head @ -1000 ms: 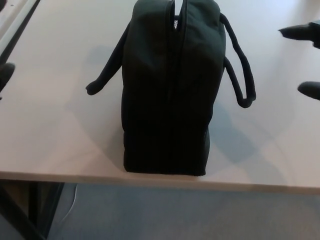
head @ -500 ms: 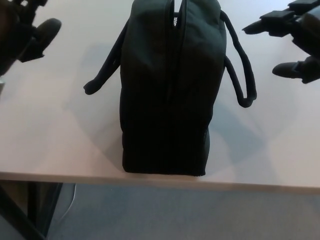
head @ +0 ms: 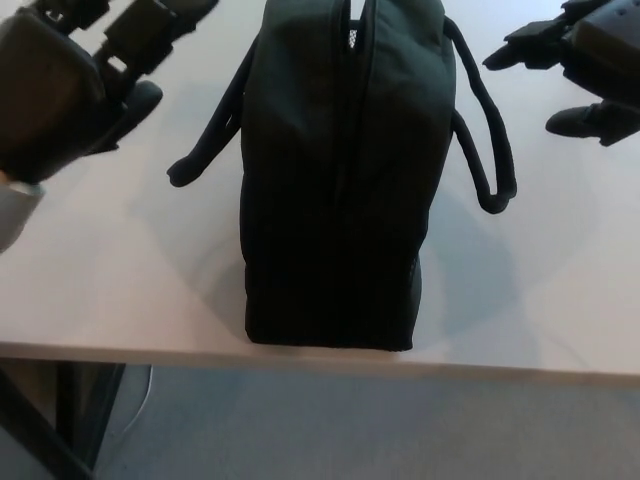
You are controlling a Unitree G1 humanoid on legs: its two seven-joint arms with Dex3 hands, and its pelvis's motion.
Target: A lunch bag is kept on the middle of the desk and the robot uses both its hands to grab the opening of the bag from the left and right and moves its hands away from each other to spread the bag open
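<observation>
Left hand (head: 70, 85): fingers (head: 150, 25) spread and empty, thumb (head: 130, 105) apart from them; holds nothing. A second ago only a dark tip showed at the left edge; half a second ago the hand was partly in at the far left corner; now the whole palm fills that corner, nearer the bag but not touching it. A grey sleeve (head: 15, 215) shows at the wrist.

Right hand (head: 585, 70): fingers (head: 525, 48) apart, one pointing left toward the bag, thumb (head: 590, 122) below; empty. It has come in from the right edge over the last second and sits slightly farther up the desk than half a second ago; apart from the right strap.

Lunch bag (head: 340, 170): black, upright in the middle of the desk, its near end close to the near edge. Position unchanged across the second. Opening (head: 354, 30) runs along the top, near to far; only a narrow pale slit shows at the far end, so the bag reads as not yet spread.

Left strap (head: 210, 140): droops onto the desk, between the bag and the left hand. Right strap (head: 485, 140): loops down the right side.

Desk (head: 120, 280): pale, bare around the bag.

Assessment: both hands are closing on the bag from either side with fingers ready; the grasp of the opening's two lips is not yet made, and spreading has not begun
</observation>
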